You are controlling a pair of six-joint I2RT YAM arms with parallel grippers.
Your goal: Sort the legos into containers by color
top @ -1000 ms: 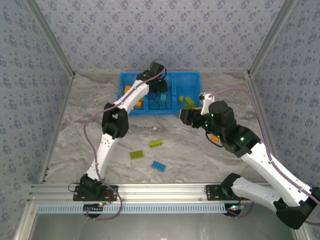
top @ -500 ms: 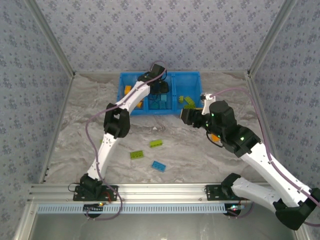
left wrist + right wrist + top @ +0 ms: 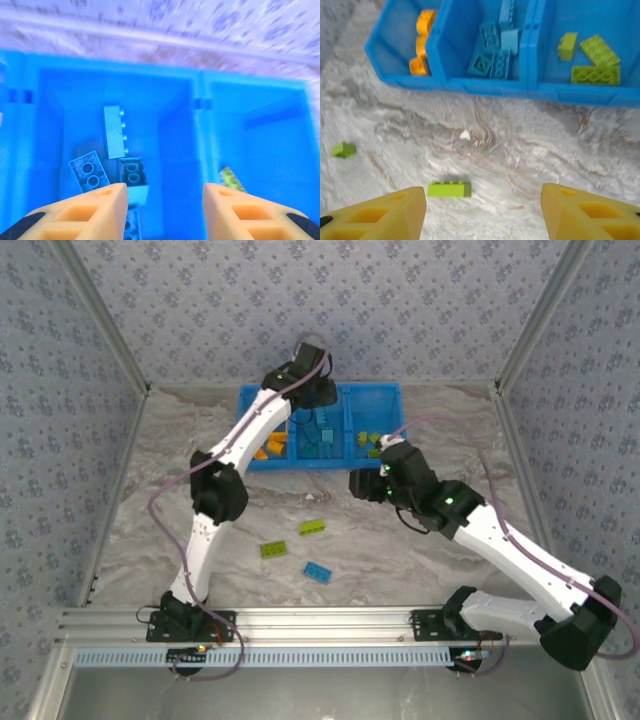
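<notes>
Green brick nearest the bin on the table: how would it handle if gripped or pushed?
The green brick looks like rigid plastic, so probably stiff and light. It lies flat on the table, so a push would likely slide it rather than tip it.

The right gripper (image 3: 482, 215) hangs over a grey-white marbled tabletop (image 3: 530, 150), its two yellow-orange plastic fingers (image 3: 380, 215) spread wide with nothing between them. Just ahead of the gap, nearer the finger at the view's left, lies a long lime green studded plastic brick (image 3: 449, 189). A smaller lime green brick (image 3: 343, 149) sits out beyond that same finger. Well ahead of the gripper stands a long bright-blue plastic bin (image 3: 485, 87) of three compartments: orange bricks (image 3: 422, 42) at the left, blue bricks (image 3: 495, 47) in the middle, lime green bricks (image 3: 592, 62) at the right.
</notes>
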